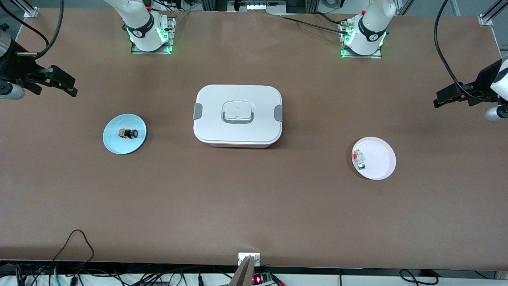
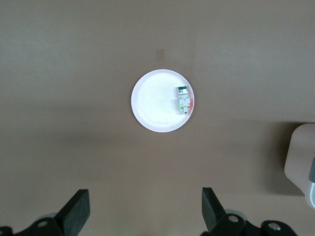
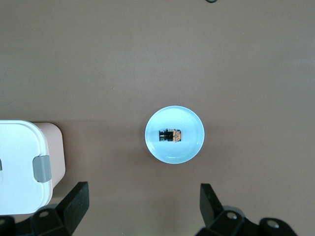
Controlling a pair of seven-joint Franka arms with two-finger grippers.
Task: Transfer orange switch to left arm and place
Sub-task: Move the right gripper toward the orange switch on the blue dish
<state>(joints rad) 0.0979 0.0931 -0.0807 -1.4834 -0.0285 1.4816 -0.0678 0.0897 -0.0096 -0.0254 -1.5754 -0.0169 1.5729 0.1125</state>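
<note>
Switch (image 1: 129, 133) on blue plate (image 1: 115, 145), box (image 1: 238, 115) mid-table; left gripper (image 2: 145, 216) and right gripper (image 3: 142, 211) raised at table ends, jaws spread, empty

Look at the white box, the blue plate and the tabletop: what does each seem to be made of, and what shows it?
Box: likely moulded plastic, smooth matt white, with rounded corners and grey side clips.
Blue plate: probably plastic or glazed ceramic; its even pale colour and soft sheen leave that open.
Tabletop: a flat, dull brown sheet, perhaps laminate or a mat; no grain or gloss shows.
</note>
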